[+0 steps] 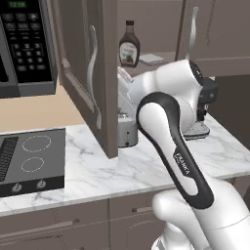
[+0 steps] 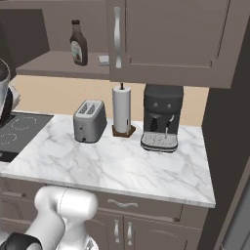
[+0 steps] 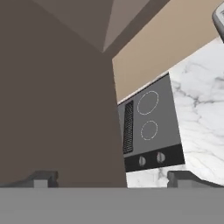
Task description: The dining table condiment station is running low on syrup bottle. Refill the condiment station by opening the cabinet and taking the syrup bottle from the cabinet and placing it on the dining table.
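Cabinet (image 1: 100,73) door was swung partway out over the bench (image 1: 146,166), so the shelf was exposed but the opening step didn't look done to me. Syrup bottle (image 1: 129,44) stood upright on the cabinet shelf, near the front edge, with a small pale box (image 1: 151,59) just beside it; nothing blocked it from the front. In the right base view the same bottle (image 2: 78,43) sat well left of the closed neighbouring door with its bar handle (image 2: 117,36).

End effector (image 3: 111,178) had its fingers spread wide with nothing between them. The hand camera looked past the brown door face (image 3: 57,96) down at the cooktop (image 3: 151,127), so I judged the hand was parked close to the door after releasing it, not aimed at the bottle yet.

Toaster (image 2: 90,120), paper towel roll (image 2: 121,109) and coffee machine (image 2: 161,119) sat under the shelf on the bench; they'd constrain a low approach. Next I'd need to push the door further open with the hand on its inner side. Risk: clipping the open door edge, or tipping the slim bottle.
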You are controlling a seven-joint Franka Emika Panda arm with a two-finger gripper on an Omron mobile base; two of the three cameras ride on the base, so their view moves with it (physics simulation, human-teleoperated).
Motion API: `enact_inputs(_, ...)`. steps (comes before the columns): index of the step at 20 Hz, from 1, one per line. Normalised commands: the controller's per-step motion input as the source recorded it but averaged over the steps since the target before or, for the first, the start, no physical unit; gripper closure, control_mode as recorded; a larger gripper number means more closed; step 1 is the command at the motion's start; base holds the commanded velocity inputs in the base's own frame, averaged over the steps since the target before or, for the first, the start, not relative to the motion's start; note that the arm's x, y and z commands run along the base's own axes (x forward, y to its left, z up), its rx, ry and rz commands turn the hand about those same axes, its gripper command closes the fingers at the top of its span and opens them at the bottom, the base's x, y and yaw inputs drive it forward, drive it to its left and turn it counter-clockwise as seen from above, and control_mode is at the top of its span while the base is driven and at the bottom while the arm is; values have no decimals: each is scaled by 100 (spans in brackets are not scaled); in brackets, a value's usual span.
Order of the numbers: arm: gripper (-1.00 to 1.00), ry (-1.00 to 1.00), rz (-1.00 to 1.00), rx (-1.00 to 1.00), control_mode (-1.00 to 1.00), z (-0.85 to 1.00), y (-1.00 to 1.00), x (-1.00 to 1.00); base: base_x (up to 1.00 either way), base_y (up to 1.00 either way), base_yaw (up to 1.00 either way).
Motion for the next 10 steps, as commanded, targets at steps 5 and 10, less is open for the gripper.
enact_inputs(5,-100,-2,-11,-11,-100,0,90,0,0,0,0)
enact_inputs(10,-100,0,-5,-4,-100,0,34,0,0,0,0)
